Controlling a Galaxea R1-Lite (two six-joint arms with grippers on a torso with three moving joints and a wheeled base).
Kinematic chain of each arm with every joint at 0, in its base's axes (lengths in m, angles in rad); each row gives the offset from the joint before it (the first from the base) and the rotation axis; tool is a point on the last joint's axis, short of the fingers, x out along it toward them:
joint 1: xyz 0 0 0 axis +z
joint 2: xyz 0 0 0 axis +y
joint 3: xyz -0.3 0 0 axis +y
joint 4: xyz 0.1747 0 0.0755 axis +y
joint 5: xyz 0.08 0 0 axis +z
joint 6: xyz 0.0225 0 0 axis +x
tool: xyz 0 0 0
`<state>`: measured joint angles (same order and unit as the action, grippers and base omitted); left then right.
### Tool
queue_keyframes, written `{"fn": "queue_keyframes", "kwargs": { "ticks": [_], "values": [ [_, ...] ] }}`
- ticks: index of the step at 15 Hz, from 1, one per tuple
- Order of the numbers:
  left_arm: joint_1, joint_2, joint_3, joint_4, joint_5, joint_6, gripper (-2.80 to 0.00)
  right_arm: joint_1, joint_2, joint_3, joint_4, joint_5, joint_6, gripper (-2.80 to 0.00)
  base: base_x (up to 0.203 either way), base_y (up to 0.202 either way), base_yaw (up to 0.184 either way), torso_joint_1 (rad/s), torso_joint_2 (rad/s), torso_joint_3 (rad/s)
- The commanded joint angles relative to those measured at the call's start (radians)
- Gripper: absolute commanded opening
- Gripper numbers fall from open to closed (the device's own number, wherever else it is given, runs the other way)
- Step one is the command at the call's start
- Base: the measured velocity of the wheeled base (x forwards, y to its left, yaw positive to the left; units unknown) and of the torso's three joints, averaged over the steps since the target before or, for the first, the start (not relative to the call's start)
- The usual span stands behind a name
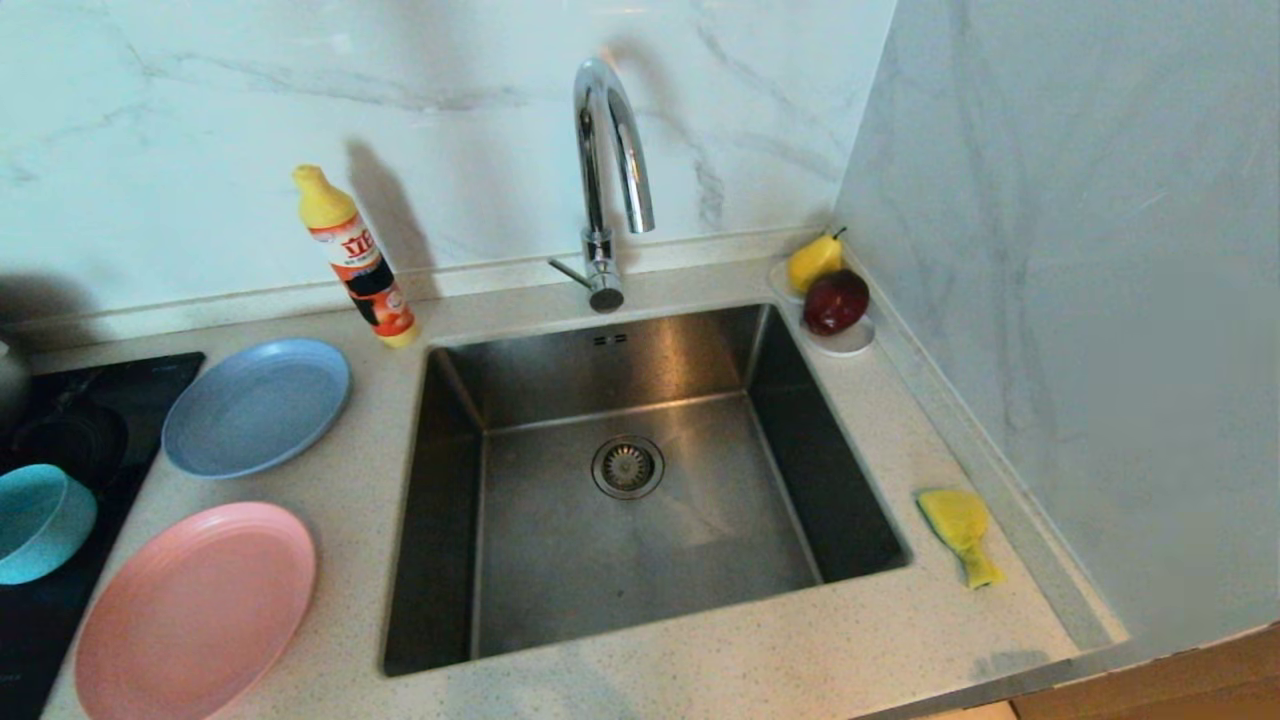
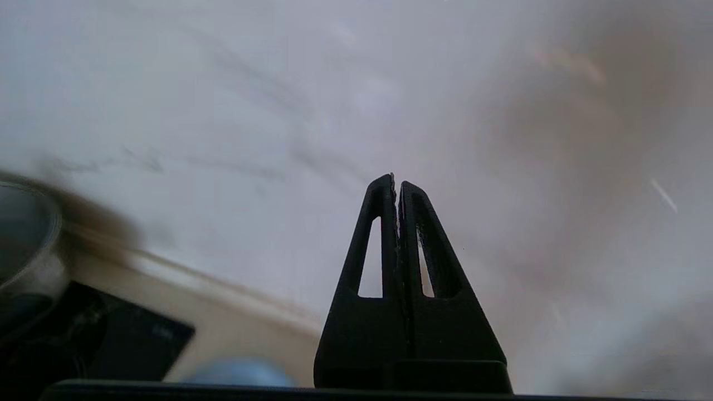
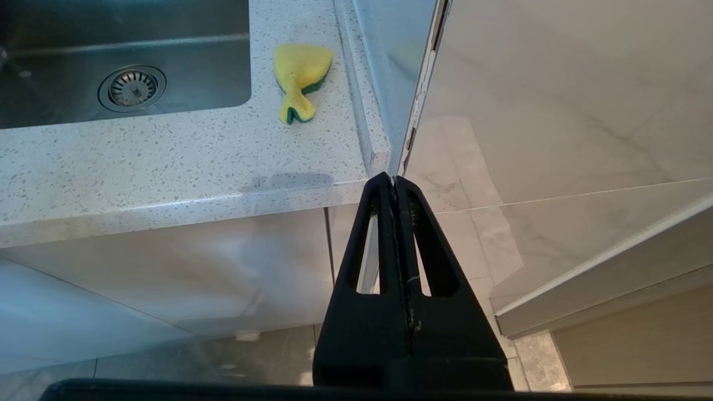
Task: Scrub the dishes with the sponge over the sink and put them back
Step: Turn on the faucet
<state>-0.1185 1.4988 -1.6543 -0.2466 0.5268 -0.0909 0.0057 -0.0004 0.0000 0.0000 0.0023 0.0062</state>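
Note:
A pink plate [image 1: 195, 612] and a blue plate [image 1: 256, 404] lie on the counter left of the sink [image 1: 640, 560]. The teal bowl [image 1: 35, 520] rests on the black hob at the far left. The bent yellow and green sponge [image 1: 960, 530] [image 3: 299, 78] lies on the counter right of the sink. Neither arm shows in the head view. My left gripper [image 2: 396, 181] is shut with nothing in it and points at the marble wall. My right gripper [image 3: 393, 179] is shut and empty, hanging above the counter's front edge near its right corner.
A dish-soap bottle [image 1: 355, 257] leans behind the blue plate. The chrome tap [image 1: 610, 170] arches over the sink's back. A pear [image 1: 815, 260] and a dark red fruit [image 1: 836, 300] sit on a white saucer [image 1: 850, 342] in the back right corner. A wall stands right of the counter.

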Motion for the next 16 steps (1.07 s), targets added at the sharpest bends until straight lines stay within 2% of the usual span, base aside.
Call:
{"fn": "queue_keyframes", "kwargs": {
  "ticks": [1, 3, 4, 10, 11, 12, 13, 16],
  "values": [
    [-0.010, -0.199, 0.112, 0.153, -0.223, -0.002, -2.80, 0.000, 0.000, 0.000, 0.000, 0.001, 0.000, -2.80, 0.000, 0.000, 0.000, 0.000, 0.00, 0.000],
    [-0.013, -0.232, 0.134, 0.318, -0.403, -0.005, -2.80, 0.000, 0.000, 0.000, 0.000, 0.001, 0.000, -2.80, 0.000, 0.000, 0.000, 0.000, 0.00, 0.000],
    [-0.013, -0.225, 0.133, 0.366, -0.450, -0.010, -2.80, 0.000, 0.000, 0.000, 0.000, 0.001, 0.000, -2.80, 0.000, 0.000, 0.000, 0.000, 0.00, 0.000],
    [-0.044, 0.010, 0.104, 0.417, -0.547, -0.132, -2.80, 0.000, 0.000, 0.000, 0.000, 0.001, 0.000, -2.80, 0.000, 0.000, 0.000, 0.000, 0.00, 0.000],
    [-0.046, 0.054, 0.084, 0.415, -0.589, -0.168, -2.80, 0.000, 0.000, 0.000, 0.000, 0.001, 0.000, -2.80, 0.000, 0.000, 0.000, 0.000, 0.00, 0.000],
    [-0.047, 0.093, 0.057, 0.414, -0.674, -0.217, -2.80, 0.000, 0.000, 0.000, 0.000, 0.001, 0.000, -2.80, 0.000, 0.000, 0.000, 0.000, 0.00, 0.000],
    [-0.047, 0.138, 0.025, 0.413, -0.729, -0.246, -2.80, 0.000, 0.000, 0.000, 0.000, 0.001, 0.000, -2.80, 0.000, 0.000, 0.000, 0.000, 0.00, 0.000],
    [-0.051, 0.257, -0.046, 0.409, -0.767, -0.272, -2.80, 0.000, 0.000, 0.000, 0.000, 0.001, 0.000, -2.80, 0.000, 0.000, 0.000, 0.000, 0.00, 0.000]
  ]
}}
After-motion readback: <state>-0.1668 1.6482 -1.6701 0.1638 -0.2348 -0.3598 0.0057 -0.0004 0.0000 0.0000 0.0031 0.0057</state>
